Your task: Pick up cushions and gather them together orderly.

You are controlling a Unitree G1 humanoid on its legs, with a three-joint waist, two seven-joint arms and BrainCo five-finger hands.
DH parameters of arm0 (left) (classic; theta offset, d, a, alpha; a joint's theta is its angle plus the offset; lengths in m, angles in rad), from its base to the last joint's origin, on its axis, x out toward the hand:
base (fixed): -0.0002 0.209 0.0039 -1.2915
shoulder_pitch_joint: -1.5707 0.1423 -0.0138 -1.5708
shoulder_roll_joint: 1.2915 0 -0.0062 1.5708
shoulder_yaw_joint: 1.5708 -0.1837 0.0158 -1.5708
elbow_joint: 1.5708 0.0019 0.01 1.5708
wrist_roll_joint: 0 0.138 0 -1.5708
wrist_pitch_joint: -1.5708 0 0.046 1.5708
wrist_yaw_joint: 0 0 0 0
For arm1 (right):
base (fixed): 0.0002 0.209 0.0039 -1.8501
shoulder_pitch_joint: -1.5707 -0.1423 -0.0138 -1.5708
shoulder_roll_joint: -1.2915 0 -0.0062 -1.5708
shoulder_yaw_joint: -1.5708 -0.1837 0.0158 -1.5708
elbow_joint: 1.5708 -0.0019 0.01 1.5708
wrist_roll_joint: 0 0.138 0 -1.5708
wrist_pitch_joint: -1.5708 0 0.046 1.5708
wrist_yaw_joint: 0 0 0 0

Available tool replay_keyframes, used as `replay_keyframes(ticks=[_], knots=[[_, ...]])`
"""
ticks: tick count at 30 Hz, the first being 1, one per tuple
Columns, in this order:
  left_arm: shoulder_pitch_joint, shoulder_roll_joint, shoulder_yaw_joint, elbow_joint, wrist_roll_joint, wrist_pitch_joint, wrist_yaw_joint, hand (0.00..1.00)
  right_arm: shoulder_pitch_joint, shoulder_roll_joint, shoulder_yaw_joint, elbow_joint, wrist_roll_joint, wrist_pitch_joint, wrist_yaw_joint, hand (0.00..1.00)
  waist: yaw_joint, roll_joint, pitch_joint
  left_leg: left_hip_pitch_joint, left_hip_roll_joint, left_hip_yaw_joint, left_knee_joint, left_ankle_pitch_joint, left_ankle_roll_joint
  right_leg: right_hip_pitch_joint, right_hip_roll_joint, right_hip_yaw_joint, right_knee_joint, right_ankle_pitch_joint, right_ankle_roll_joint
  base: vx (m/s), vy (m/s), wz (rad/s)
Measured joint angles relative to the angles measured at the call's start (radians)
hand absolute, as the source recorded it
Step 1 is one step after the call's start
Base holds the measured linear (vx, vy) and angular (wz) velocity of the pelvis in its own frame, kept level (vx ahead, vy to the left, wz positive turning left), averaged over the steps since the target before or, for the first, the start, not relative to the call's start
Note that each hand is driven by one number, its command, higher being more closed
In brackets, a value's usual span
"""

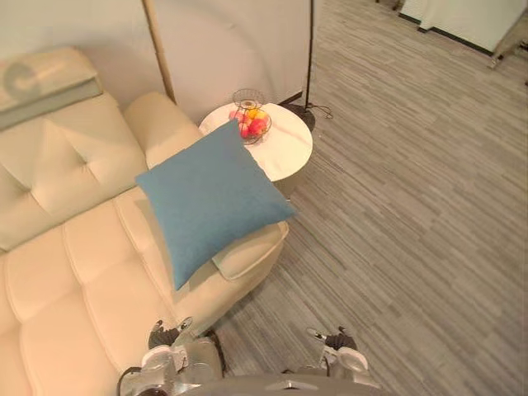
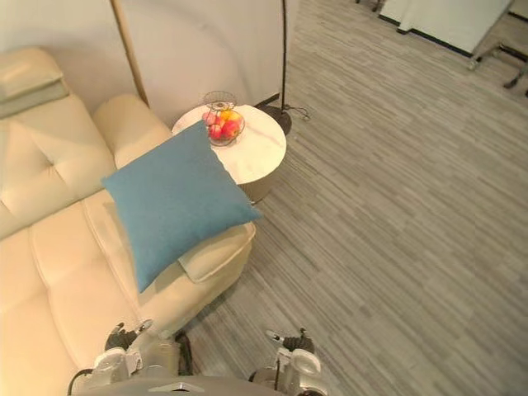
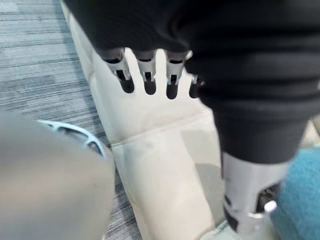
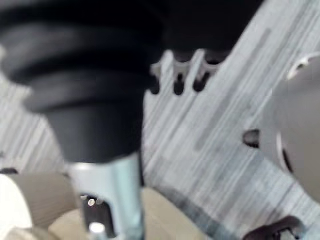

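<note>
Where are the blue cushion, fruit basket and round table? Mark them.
blue cushion (image 1: 210,198): left eye view, centre.
fruit basket (image 1: 247,96): left eye view, top wire loop.
round table (image 1: 289,153): left eye view, bare top.

Cushion on armrest at sofa (image 1: 74,272) right end, table (image 1: 289,144) with basket (image 1: 250,120) behind.

Cream sofa (image 1: 74,272), blue cushion (image 1: 210,198) lying over its armrest

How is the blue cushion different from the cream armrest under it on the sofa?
The blue cushion is blue and shows whole; the cream armrest matches the sofa and is partly covered. The blue cushion lies on top, tilted; the cream armrest is part of the sofa. Both sit at the sofa's end by the round table.
</note>
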Motion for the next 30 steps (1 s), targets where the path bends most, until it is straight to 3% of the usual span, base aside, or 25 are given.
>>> replay_keyframes(ticks=[3, 4, 5, 6, 8, 10, 12, 13, 15, 18, 21, 27, 30], knots=[[0.0, 0.004, 0.002, 0.023, -0.008, 0.001, 0.0, 0.0, -0.001, -0.002, 0.015, 0.017, -0.008, -0.003, 0.002, 0.0, -0.005, 0.001, 0.002, 0.066, -0.027, -0.007, -0.041, -0.013, 0.013, -0.042, -0.053, 0.011, 0.197, 0.011, 0.018, 0.08, 0.091, 0.12], [0.001, 0.008, -0.004, 0.025, -0.008, 0.001, 0.0, 0.0, 0.002, -0.011, 0.025, 0.009, -0.009, -0.003, 0.004, 0.0, -0.011, 0.0, 0.003, 0.079, -0.035, -0.03, -0.041, -0.036, 0.019, -0.098, -0.078, 0.044, 0.353, 0.048, 0.029, -0.01, 0.036, 0.5], [0.003, 0.015, -0.012, 0.028, -0.008, 0.003, -0.001, 0.0, 0.009, -0.016, 0.043, -0.007, -0.009, -0.002, 0.011, 0.0, -0.025, 0.01, 0.01, 0.097, -0.036, -0.069, -0.036, -0.05, 0.017, -0.151, -0.081, 0.091, 0.462, 0.062, 0.028, 0.02, 0.019, 0.65], [0.005, 0.015, -0.011, 0.027, -0.009, 0.003, -0.001, 0.0, 0.016, -0.015, 0.048, -0.016, -0.009, -0.003, 0.016, 0.0, -0.028, 0.006, 0.008, 0.101, -0.036, -0.083, -0.036, -0.051, 0.018, -0.159, -0.075, 0.111, 0.477, 0.036, 0.027, 0.07, -0.032, 0.92], [0.008, 0.016, -0.007, 0.024, -0.016, 0.002, 0.001, 0.0, 0.024, -0.016, 0.059, -0.018, -0.009, -0.011, 0.025, 0.0, -0.029, -0.002, 0.006, 0.112, -0.036, -0.142, -0.039, -0.054, 0.02, -0.191, -0.024, 0.182, 0.43, -0.041, 0.021, 0.08, -0.094, 0.87], [0.007, 0.013, 0.006, 0.024, -0.016, 0.002, 0.001, 0.0, 0.024, -0.016, 0.059, -0.017, -0.008, -0.011, 0.027, 0.0, -0.037, 0.0, 0.006, 0.105, -0.036, -0.191, -0.039, -0.057, 0.015, -0.201, 0.024, 0.244, 0.276, -0.058, 0.019, 0.05, -0.12, 0.7], [0.014, 0.019, 0.01, 0.02, -0.016, 0.001, 0.001, 0.0, 0.033, -0.014, 0.059, -0.014, -0.008, -0.01, 0.028, 0.0, -0.036, -0.02, -0.006, 0.096, -0.059, -0.216, -0.035, -0.062, -0.003, -0.184, 0.046, 0.301, 0.113, -0.011, 0.005, 0.07, -0.154, 0.6], [0.017, 0.032, 0.012, 0.014, -0.016, 0.0, 0.001, 0.0, 0.048, -0.005, 0.057, -0.011, -0.007, -0.009, 0.028, 0.0, -0.034, -0.055, -0.016, 0.091, -0.092, -0.225, -0.029, -0.066, -0.014, -0.181, 0.022, 0.324, 0.044, 0.045, 0.009, 0.14, -0.235, 0.66], [0.019, -0.004, 0.019, 0.019, -0.016, -0.002, 0.005, 0.0, 0.049, -0.032, 0.035, -0.014, -0.007, -0.006, 0.03, 0.0, -0.028, -0.012, -0.028, 0.093, -0.055, -0.243, -0.013, -0.072, -0.043, -0.165, 0.046, 0.284, 0.037, 0.027, 0.011, 0.2, -0.219, 0.33], [0.027, -0.022, 0.03, 0.021, -0.041, -0.002, 0.006, 0.0, 0.043, -0.038, 0.037, -0.022, -0.003, -0.007, 0.023, 0.0, -0.033, 0.026, -0.04, 0.09, -0.016, -0.245, -0.019, -0.085, -0.066, -0.142, 0.089, 0.272, -0.017, 0.043, -0.001, 0.19, -0.125, -0.09], [0.027, -0.015, 0.029, 0.013, -0.064, -0.002, 0.006, 0.0, 0.079, -0.023, 0.017, -0.131, 0.003, -0.001, 0.018, 0.0, -0.034, 0.029, -0.047, 0.113, -0.001, -0.249, -0.055, -0.086, -0.076, -0.097, 0.105, 0.259, -0.072, 0.054, -0.001, 0.16, -0.051, 0.02], [0.044, 0.021, 0.008, -0.016, -0.088, -0.001, 0.008, 0.0, 0.119, -0.043, -0.001, -0.497, -0.046, -0.01, -0.01, 0.0, -0.04, -0.016, -0.071, 0.148, -0.023, -0.244, -0.128, -0.059, -0.071, -0.046, 0.095, 0.274, -0.204, 0.109, 0.016, 0.12, 0.045, -0.02], [0.045, 0.04, 0.008, -0.041, -0.096, -0.002, 0.009, 0.0, 0.107, -0.083, -0.002, -0.565, -0.079, -0.024, -0.009, 0.0, -0.042, -0.019, -0.074, 0.167, -0.034, -0.243, -0.152, -0.051, -0.062, -0.021, 0.089, 0.276, -0.242, 0.135, 0.019, 0.05, 0.054, 0.0]])
